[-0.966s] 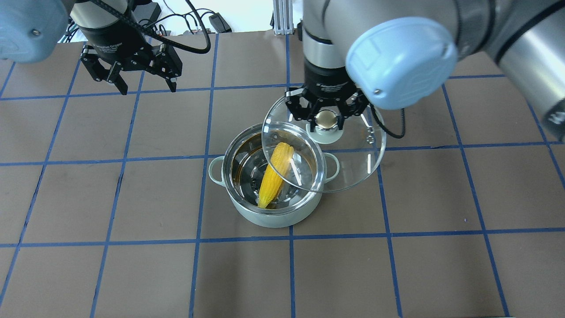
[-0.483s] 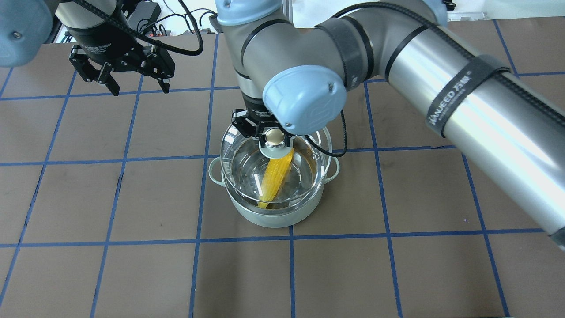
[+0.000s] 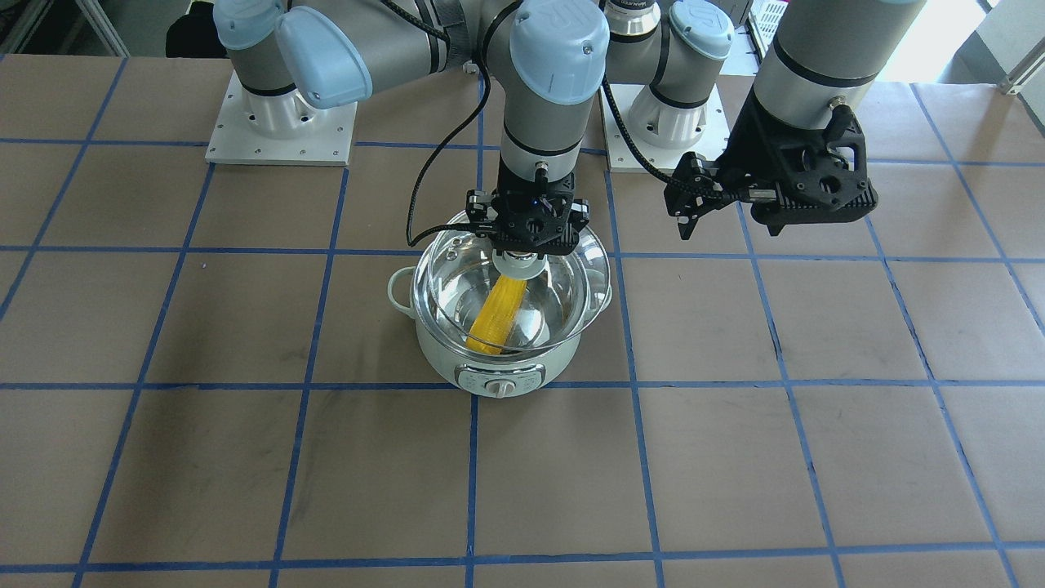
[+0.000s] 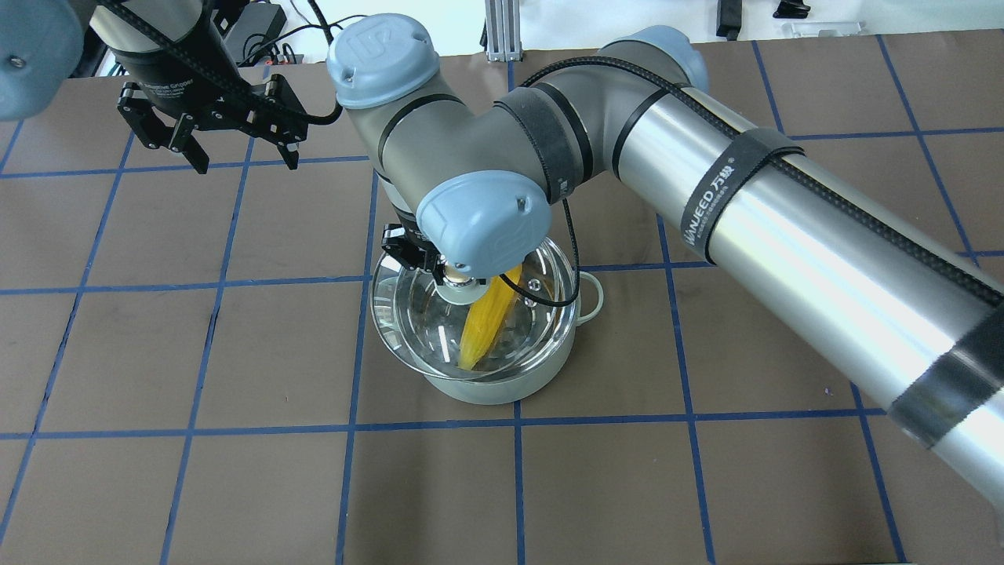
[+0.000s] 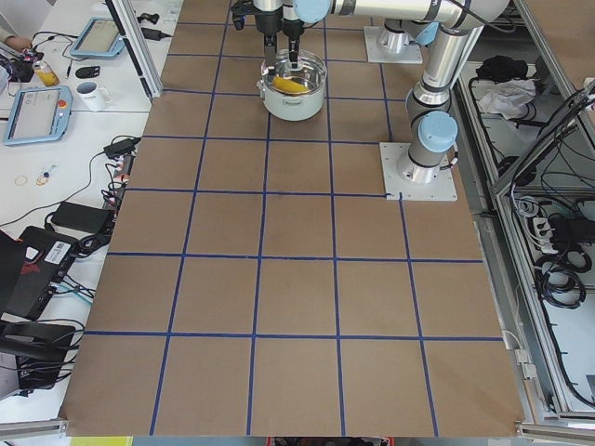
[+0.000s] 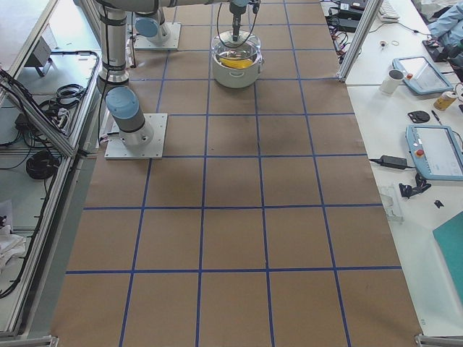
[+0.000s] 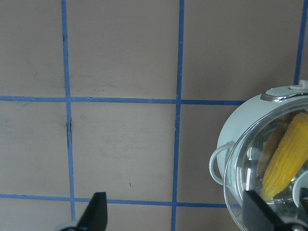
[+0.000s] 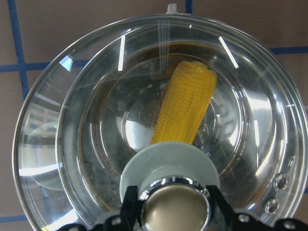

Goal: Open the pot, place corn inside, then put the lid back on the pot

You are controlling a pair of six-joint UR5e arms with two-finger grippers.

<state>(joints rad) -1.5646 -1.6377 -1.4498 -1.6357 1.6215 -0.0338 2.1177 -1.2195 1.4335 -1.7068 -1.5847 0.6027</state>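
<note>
Seen from across the table, the brown tabletop (image 3: pixel 735 474) with its grid of blue tape (image 3: pixel 472 474) carries the pot (image 3: pixel 457 371) near the middle. The pot's dial (image 3: pixel 506 389) faces away from the robot. Inside the pot the corn (image 3: pixel 495 314) lies slanted, one end by the near wall and the other under the hub of the lid (image 3: pixel 575 282). The glass lid is over the pot's mouth but not centred. It is shifted toward the robot's left, overhanging the handle on that side, while the other handle (image 3: pixel 399 291) is clear of it. Whether its rim touches the pot I cannot tell. The right end effector (image 3: pixel 523 251) points straight down and pinches the lid's knob (image 8: pixel 175 209). Farther back and toward the robot's left, the left end effector (image 4: pixel 243 155) hangs above the tabletop. It is spread wide, holds nothing, and is well apart from the pot.
</note>
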